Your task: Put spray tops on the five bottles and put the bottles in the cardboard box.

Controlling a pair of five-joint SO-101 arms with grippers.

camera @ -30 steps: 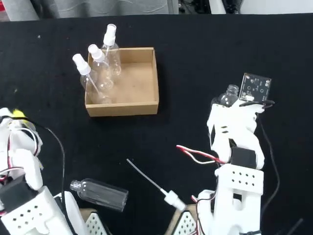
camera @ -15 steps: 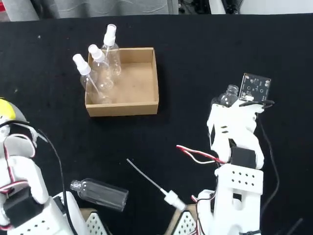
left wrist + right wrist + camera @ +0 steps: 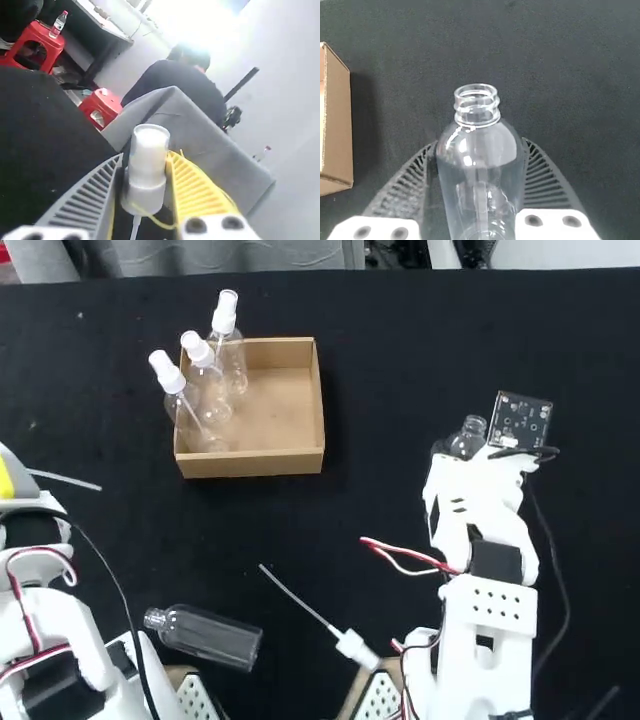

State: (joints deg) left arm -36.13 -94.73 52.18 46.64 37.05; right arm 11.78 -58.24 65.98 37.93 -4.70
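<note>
Far left edge of the high view: left gripper clamped on a spray top, dip tube pointing right. Upper left: cardboard box, three capped bottles in its left side. Lower left: uncapped bottle lying flat. Bottom centre: loose spray top. Right of centre: right gripper gripping an open-necked bottle.

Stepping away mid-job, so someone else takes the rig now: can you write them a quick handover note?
Left gripper: shut on a spray top.
Right gripper: shut on an open bottle, right of the box.
Done: three topped bottles stand in the box.
On the table: one bare bottle lying down, one loose spray top.
Left: top both bottles, box them.
</note>
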